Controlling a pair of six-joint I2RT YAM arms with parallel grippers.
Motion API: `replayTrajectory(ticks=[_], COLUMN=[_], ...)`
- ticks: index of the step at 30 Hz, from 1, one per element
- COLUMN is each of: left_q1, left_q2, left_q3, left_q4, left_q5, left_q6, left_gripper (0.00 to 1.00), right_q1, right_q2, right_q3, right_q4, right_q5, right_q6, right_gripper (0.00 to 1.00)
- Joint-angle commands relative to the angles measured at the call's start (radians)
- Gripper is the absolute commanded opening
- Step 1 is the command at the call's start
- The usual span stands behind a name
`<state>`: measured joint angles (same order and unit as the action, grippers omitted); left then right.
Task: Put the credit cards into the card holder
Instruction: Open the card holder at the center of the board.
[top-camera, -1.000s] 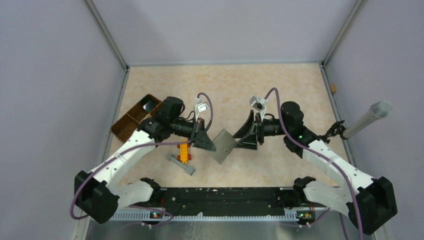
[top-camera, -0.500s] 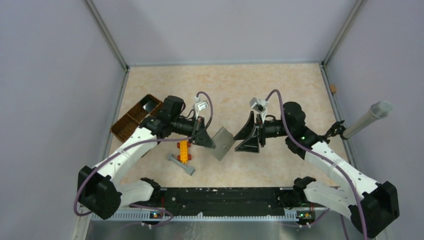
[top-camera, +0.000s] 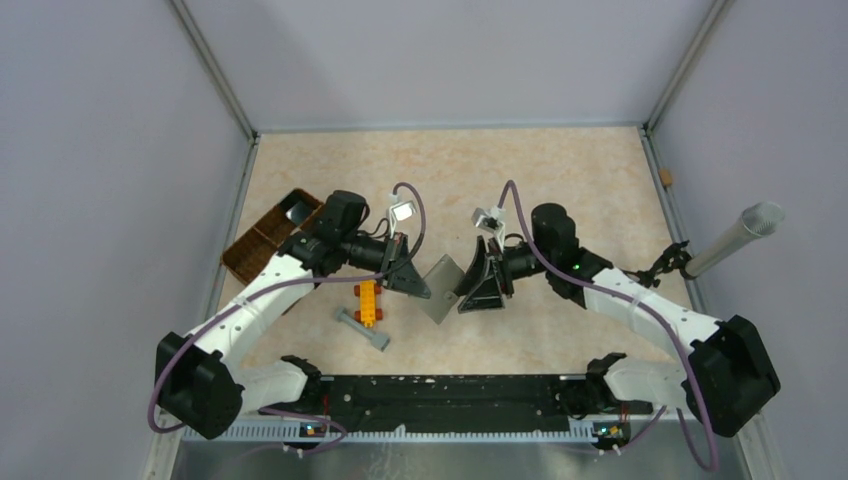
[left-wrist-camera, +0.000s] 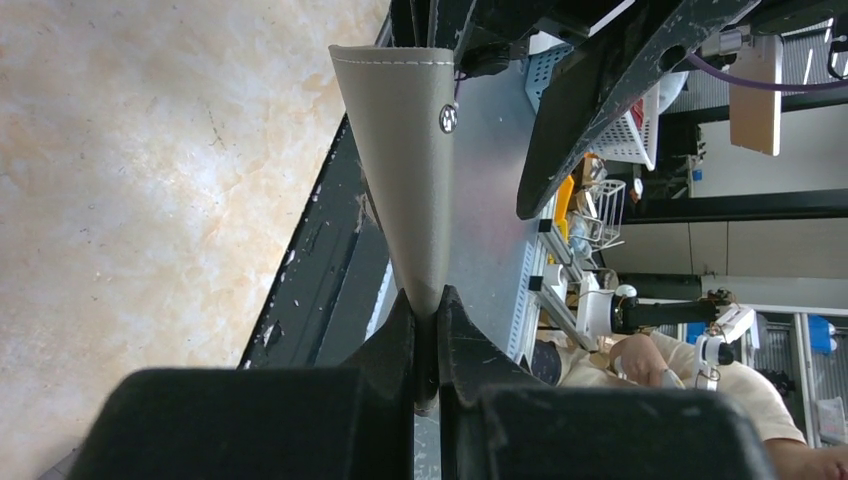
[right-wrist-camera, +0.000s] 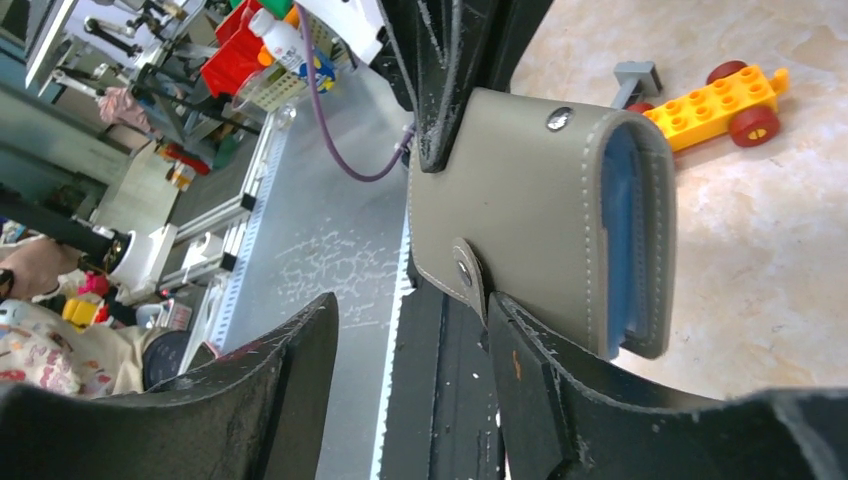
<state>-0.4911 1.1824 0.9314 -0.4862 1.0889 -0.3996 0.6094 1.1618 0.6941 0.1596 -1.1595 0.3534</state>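
**Card holder** (top-camera: 441, 288): grey, stitched, folded over like a book. It is held off the bench (top-camera: 560, 180) between the two arms and shows as a tilted diamond from above. The right wrist view (right-wrist-camera: 530, 210) shows blue-grey inner pockets at its open edge, a metal snap stud near the top corner, and a small snap tab hanging at the lower corner. In the left wrist view (left-wrist-camera: 408, 170) it appears edge-on as a narrow wedge that widens away from the fingers.

**Left hand** (top-camera: 413, 284): fingers pressed together on the narrow end of the card holder, which stands straight out from the pinch (left-wrist-camera: 428, 312).

**Right hand** (top-camera: 480, 287): fingers spread wide, nothing gripped. In its own view (right-wrist-camera: 410, 305) the snap tab lies at the tip of one finger and the other finger stands well off to the side. Whether that tip actually touches the tab cannot be told.

**Toy brick vehicle** (top-camera: 368, 303): orange studded block with red wheels, lying on the bench just below the left hand. It also shows behind the card holder in the right wrist view (right-wrist-camera: 715, 92).

**Grey piece** (top-camera: 363, 328): a short bar with a T-shaped end, lying on the bench just beside the toy brick vehicle on the near side.

**Woven tray** (top-camera: 262, 245): brown and divided, at the bench's left edge beside the left arm. A pale glinting item lies in its far compartment, too small to identify.

**Metal tube** (top-camera: 736, 236): perforated, leaning at the right edge of the bench.
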Motion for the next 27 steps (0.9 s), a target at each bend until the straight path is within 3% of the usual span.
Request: replayTrajectory(ticks=[1, 4, 15, 27], left_q1=[-0.002, -0.001, 0.018, 0.091], left_q2=[-0.034, -0.03, -0.028, 0.01], left_q3=[0.025, 0.027, 0.009, -0.068], left_q4=[0.083, 0.084, 0.129, 0.194], left_q5=[0.069, 0.062, -0.019, -0.093], left_q6=[-0.015, -0.021, -0.116, -0.217], left_gripper=[0.0, 0.0, 0.0, 0.0], right_q1=[0.05, 0.07, 0.111, 0.142], right_q2=[0.012, 0.01, 0.008, -0.085], right_q3=[0.046, 0.037, 0.048, 0.059], right_q4=[0.048, 0.083, 0.085, 0.027], right_q5=[-0.058, -0.071, -0.068, -0.078], right_q6=[-0.044, -0.02, -0.016, -0.025], right_gripper=[0.54, 0.49, 0.02, 0.0])
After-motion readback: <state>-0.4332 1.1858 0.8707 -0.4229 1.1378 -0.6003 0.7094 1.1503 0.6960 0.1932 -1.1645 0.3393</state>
